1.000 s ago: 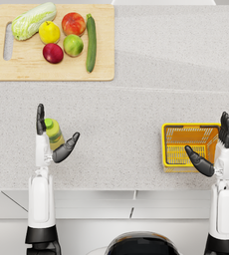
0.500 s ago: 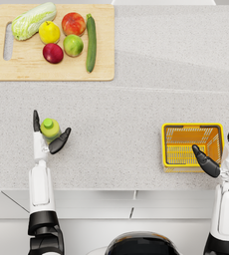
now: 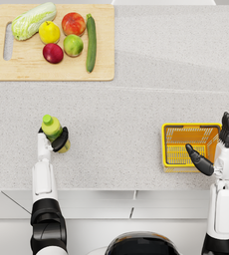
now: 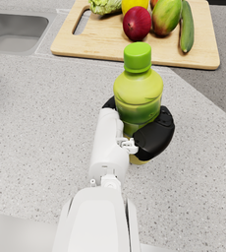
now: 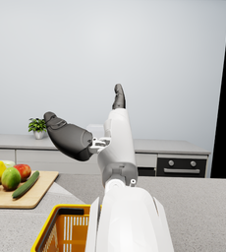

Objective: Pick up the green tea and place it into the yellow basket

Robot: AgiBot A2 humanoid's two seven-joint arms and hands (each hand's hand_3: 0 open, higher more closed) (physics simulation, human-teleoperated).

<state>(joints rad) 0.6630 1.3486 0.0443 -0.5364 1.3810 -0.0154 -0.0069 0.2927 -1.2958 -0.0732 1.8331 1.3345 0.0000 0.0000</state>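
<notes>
Green tea gripped by left robot hand; yellow basket beside spread right robot hand

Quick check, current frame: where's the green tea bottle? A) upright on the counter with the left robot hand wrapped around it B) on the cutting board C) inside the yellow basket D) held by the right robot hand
A: the green tea bottle stands upright on the counter with the left robot hand closed around its lower half, far from the yellow basket.
</notes>
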